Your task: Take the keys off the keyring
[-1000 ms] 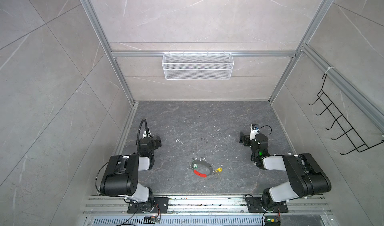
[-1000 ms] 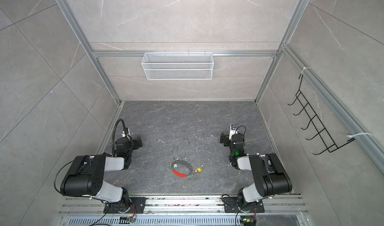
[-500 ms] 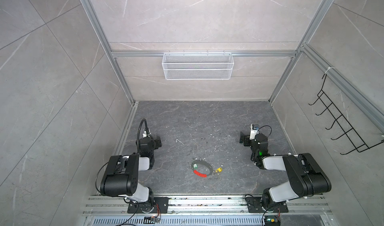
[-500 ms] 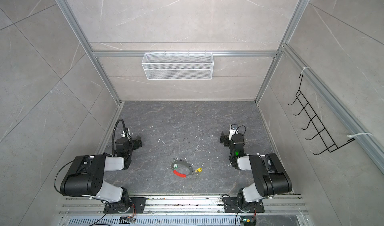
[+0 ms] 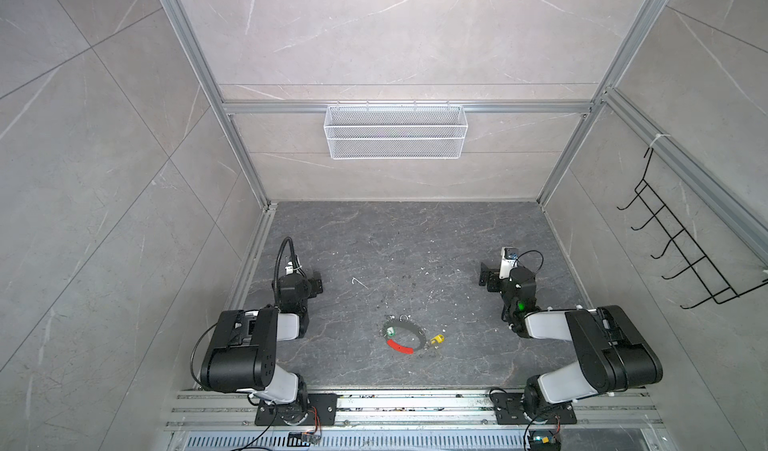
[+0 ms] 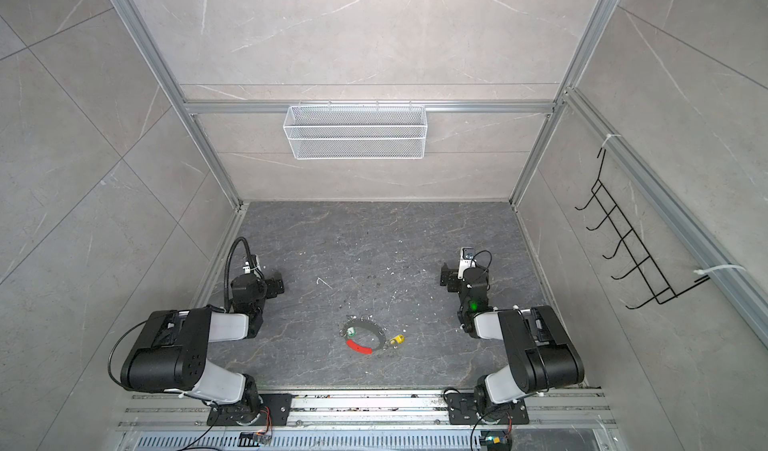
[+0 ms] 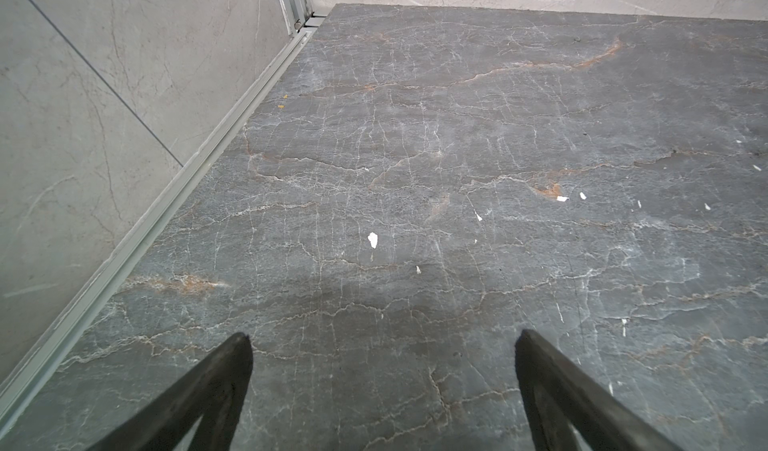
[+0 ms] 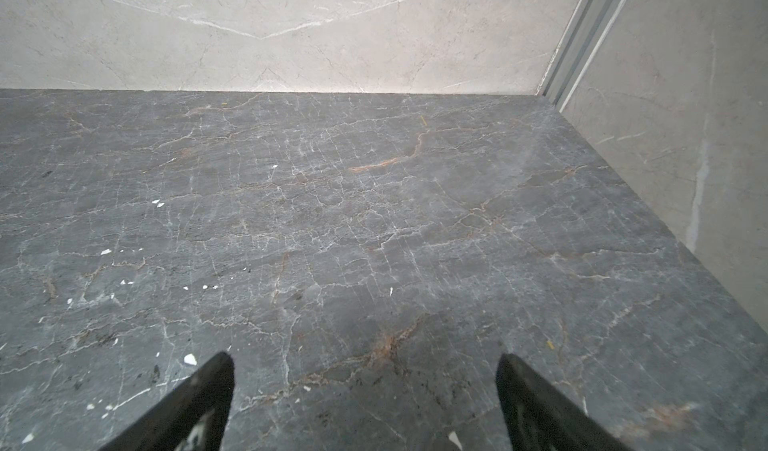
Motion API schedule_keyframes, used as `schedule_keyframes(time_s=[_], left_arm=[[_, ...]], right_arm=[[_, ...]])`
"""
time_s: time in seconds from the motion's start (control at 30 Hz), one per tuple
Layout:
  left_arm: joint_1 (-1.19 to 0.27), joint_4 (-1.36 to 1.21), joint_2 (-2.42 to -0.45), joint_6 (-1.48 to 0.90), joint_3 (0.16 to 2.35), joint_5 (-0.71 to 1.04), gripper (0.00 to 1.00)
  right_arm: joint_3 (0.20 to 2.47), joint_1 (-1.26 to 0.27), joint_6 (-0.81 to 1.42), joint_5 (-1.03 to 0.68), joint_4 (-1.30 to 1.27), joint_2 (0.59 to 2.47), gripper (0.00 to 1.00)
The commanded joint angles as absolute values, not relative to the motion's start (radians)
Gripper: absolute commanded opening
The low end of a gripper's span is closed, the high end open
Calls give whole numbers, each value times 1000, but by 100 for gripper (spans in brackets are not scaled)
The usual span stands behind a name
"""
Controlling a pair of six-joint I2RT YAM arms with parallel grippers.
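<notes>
Keyring [image 5: 404,336]: flat on table [image 5: 415,241], unmoved over the last second. Keys, 2: green-tagged key [image 5: 390,331] and yellow-tagged key [image 5: 437,339] at opposite sides of keyring. Left gripper [image 7: 382,341], right gripper [image 8: 363,359]: spread wide, empty, well apart from keyring, idle. Removal judged unstarted.

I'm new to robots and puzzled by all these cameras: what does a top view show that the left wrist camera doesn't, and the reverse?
Only a top view: the keyring with its red sleeve, the green-tagged key and the yellow-tagged key lying between the arms, the right gripper, the wire basket and the hook rack.
Only the left wrist view: the left gripper close up, jaws wide apart, nothing between them.
Both: the dark stone table and the pale side wall.
</notes>
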State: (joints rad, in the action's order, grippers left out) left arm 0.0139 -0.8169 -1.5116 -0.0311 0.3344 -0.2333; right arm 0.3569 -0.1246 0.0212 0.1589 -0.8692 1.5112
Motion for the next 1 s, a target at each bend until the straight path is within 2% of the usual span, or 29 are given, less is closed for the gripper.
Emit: schedule_keyframes(time_s=[0.0,0.2,0.3,0.53,0.63,0.7,0.73,0.77,0.8,0.87,0.9,0.97], left_arm=[[19,-870,-1502,-39,350,-233,100],[20,-873,-1500,-41,347,-233,100],[18,-882,-1493,-35,347,-243,100],[16,-478,-1303,-58,500,-257,100],[16,-413,-1242,-173,548,-275,100],[16,-394,-1216,-286,580,-268,100],[18,-392,-1203,-359,592,-251,100],[18,-357,-1185,-449,607,-238,100],[18,-286,-1163,-549,624,-252,100],[18,-23,-1116,-865,672,-364,100],[22,94,-1102,-994,693,-414,100],[24,54,-1069,-1018,665,-399,100]], right_arm=[[355,-124,3,150,-887,1520,99],[357,-125,5,171,-890,1513,99],[381,-125,16,195,-794,1455,99],[496,-130,68,261,-448,1274,99],[511,-142,123,325,-372,1188,99],[548,-142,282,432,-267,1155,99],[591,-142,449,509,-138,1146,99],[668,-141,687,589,122,1146,100],[723,-135,808,602,272,1160,100],[755,-127,620,391,228,1199,99],[759,-126,606,333,225,1212,96],[728,-128,607,238,176,1206,95]])
